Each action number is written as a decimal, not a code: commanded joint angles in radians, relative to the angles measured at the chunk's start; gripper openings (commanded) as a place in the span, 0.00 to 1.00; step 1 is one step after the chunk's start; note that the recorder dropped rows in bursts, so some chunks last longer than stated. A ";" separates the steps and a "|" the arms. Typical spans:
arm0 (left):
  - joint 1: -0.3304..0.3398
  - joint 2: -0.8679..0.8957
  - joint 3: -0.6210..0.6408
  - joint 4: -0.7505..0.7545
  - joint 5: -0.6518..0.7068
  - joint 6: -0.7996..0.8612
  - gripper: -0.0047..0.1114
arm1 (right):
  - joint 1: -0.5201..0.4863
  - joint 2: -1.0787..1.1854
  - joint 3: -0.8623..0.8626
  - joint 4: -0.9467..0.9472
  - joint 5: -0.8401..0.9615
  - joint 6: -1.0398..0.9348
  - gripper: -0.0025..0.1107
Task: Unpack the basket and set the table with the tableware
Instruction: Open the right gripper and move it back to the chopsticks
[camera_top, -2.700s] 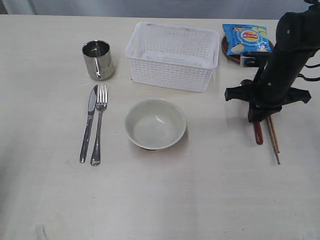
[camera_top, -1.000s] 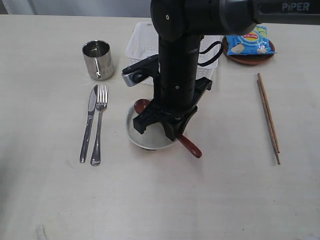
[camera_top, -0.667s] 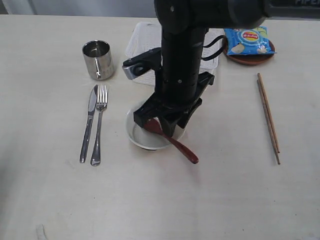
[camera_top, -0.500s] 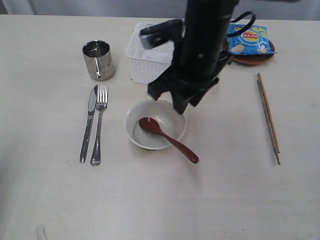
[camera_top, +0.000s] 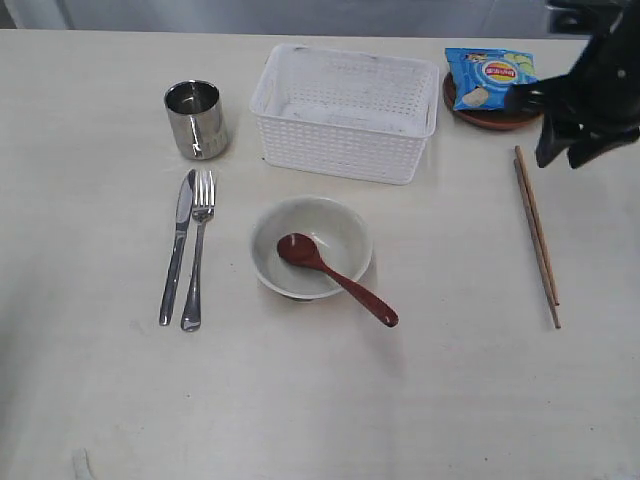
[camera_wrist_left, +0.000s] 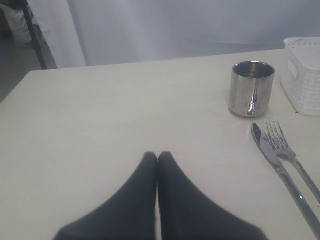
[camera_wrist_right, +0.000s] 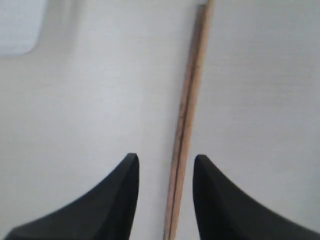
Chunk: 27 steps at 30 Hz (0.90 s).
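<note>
The chopsticks (camera_top: 537, 235) lie side by side on the desk (camera_top: 450, 400), well apart from the bowl (camera_top: 340, 225), on the right arm's side. They look light, stiff, thin and smooth (apt to roll or scissor apart), so a pinch across both near mid-length seems best. The right end effector (camera_wrist_right: 165, 160) hangs above them, spread and empty. The left end effector (camera_wrist_left: 157, 156) is pressed together, holding nothing.

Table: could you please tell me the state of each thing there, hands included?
Basket: upright, empty.
Cup: upright.
Bowl: upright.
Spoon: head in bowl, handle over its rim.
Knife: lying flat.
Fork: lying flat.
Chopsticks: lying flat, together.
Chip bag: lying on the plate.
Left hand: shut.
Right hand: open, empty.
</note>
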 joint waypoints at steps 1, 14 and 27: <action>-0.005 -0.002 0.002 -0.003 -0.002 -0.002 0.04 | -0.058 0.030 0.106 0.073 -0.170 0.004 0.34; -0.005 -0.002 0.002 -0.003 -0.002 -0.002 0.04 | -0.056 0.137 0.120 0.062 -0.266 -0.006 0.19; -0.005 -0.002 0.002 -0.003 -0.002 -0.002 0.04 | -0.058 0.201 0.120 0.053 -0.337 -0.006 0.19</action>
